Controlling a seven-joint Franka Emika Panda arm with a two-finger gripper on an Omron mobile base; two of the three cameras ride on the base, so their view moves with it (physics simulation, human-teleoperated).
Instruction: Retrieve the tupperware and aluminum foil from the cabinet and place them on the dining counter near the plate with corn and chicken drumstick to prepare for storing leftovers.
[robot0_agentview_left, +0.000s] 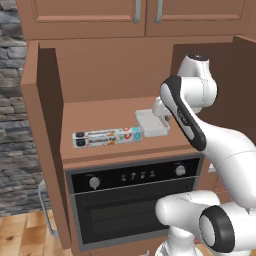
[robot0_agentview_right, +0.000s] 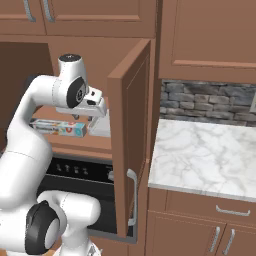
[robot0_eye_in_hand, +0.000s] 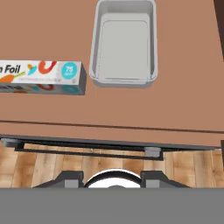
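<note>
Reaching up from the base, the white arm (robot0_agentview_left: 200, 135) folds at the elbow and carries its wrist into the open cabinet (robot0_agentview_left: 100, 75) above the oven (robot0_agentview_left: 132, 200). The hand sits just in front of the right part of the shelf (robot0_agentview_left: 100, 112), pointing down. In the hand view the two fingertips (robot0_eye_in_hand: 70, 178) poke up at the bottom edge with a clear gap between them, and nothing sits in that gap; the jaws stand partly open and hold nothing. The gripper (robot0_eye_in_hand: 111, 179) hangs out past the shelf's front lip, over the oven handle and the wood floor below.

Just beyond, on the shelf, the foil (robot0_eye_in_hand: 41, 78) lies flat on its long side, parallel to the front edge, left of the hand. Right beside its end, a little apart, rests the tupperware (robot0_eye_in_hand: 124, 43), open side up and empty, its long side running back into the cabinet. From the left base view the tray (robot0_agentview_left: 151, 123) is partly covered by the wrist, with the foil box (robot0_agentview_left: 107, 136) stretching left. From the right base view the open door (robot0_agentview_right: 131, 135) stands edge-on, and the marble counter (robot0_agentview_right: 205, 155) lies beyond it, with a stone backsplash (robot0_agentview_right: 207, 102) behind.
</note>
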